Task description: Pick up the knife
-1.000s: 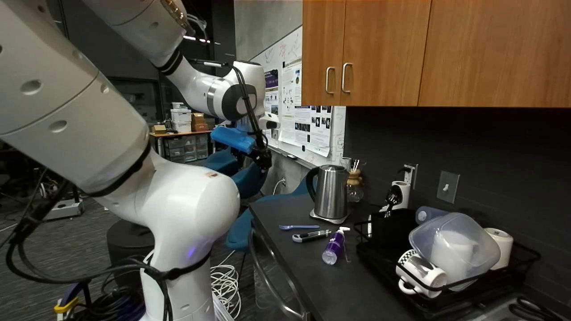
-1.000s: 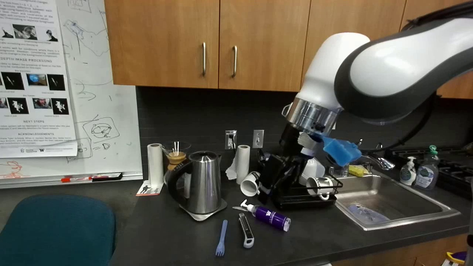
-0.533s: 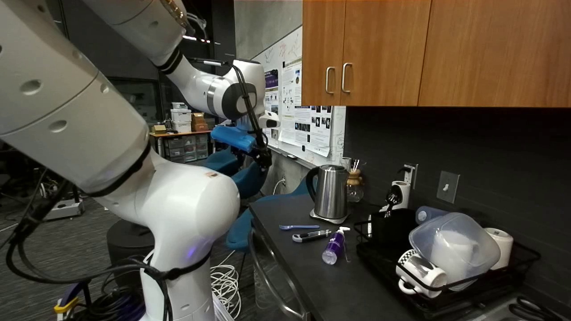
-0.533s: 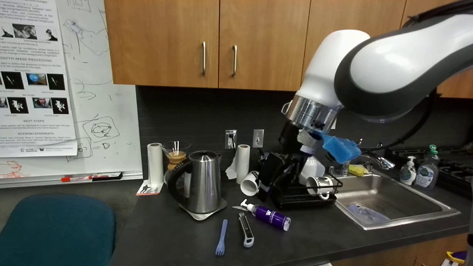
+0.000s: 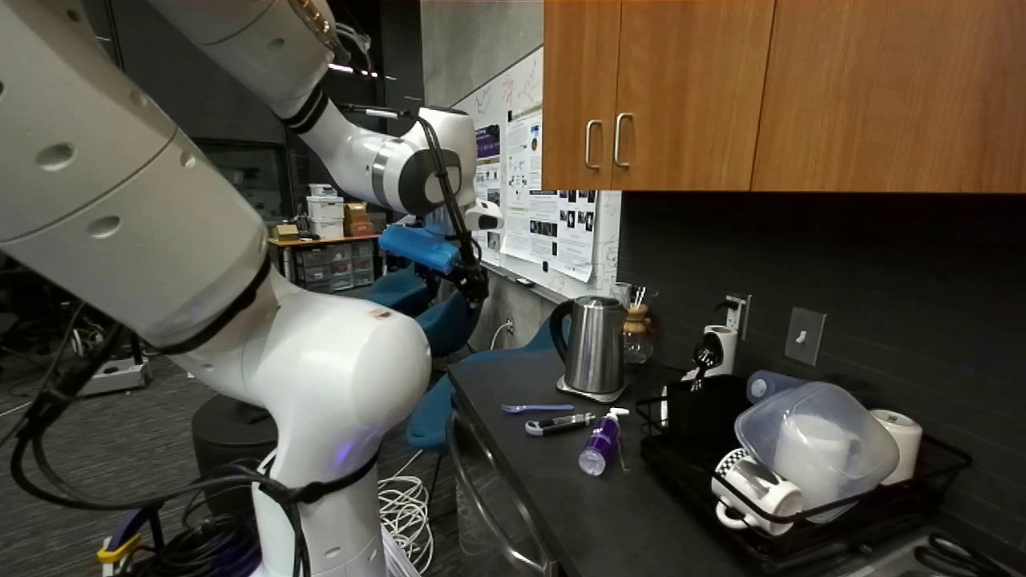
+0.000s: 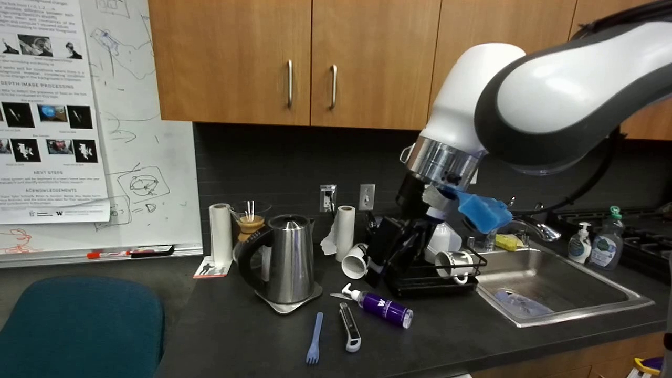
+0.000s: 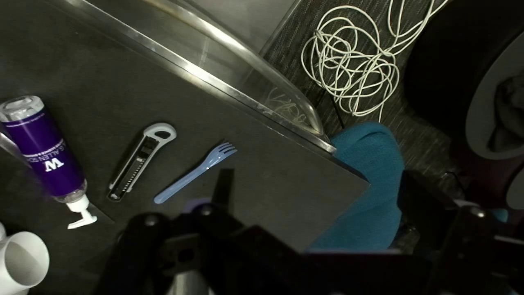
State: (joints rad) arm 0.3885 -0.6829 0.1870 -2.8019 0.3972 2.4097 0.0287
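Note:
A thin pale blade (image 6: 341, 296), which looks like the knife, sticks out beside the pump of a purple bottle (image 6: 385, 308). In the wrist view the blade's tip (image 7: 102, 214) and a metal strip (image 7: 11, 146) show on either side of the bottle; the middle is hidden. A grey-black box cutter (image 7: 141, 162) and a slim blue fork (image 7: 196, 174) lie nearby. The fork also shows in both exterior views (image 5: 537, 409) (image 6: 315, 338). My gripper (image 7: 319, 192) is open and empty, high above the counter; it shows in both exterior views (image 5: 473, 290) (image 6: 382, 262).
A steel kettle (image 6: 291, 257) stands on its base behind the fork. A black dish rack (image 5: 946, 465) holds cups and a plastic tub (image 5: 834, 417). A sink (image 6: 572, 310) lies beyond the rack. Wood cabinets (image 6: 373, 63) hang above. The counter's metal edge (image 7: 192, 67) borders the floor.
In an exterior view the arm and gripper have barely moved over the last second. The things on the counter have not moved.

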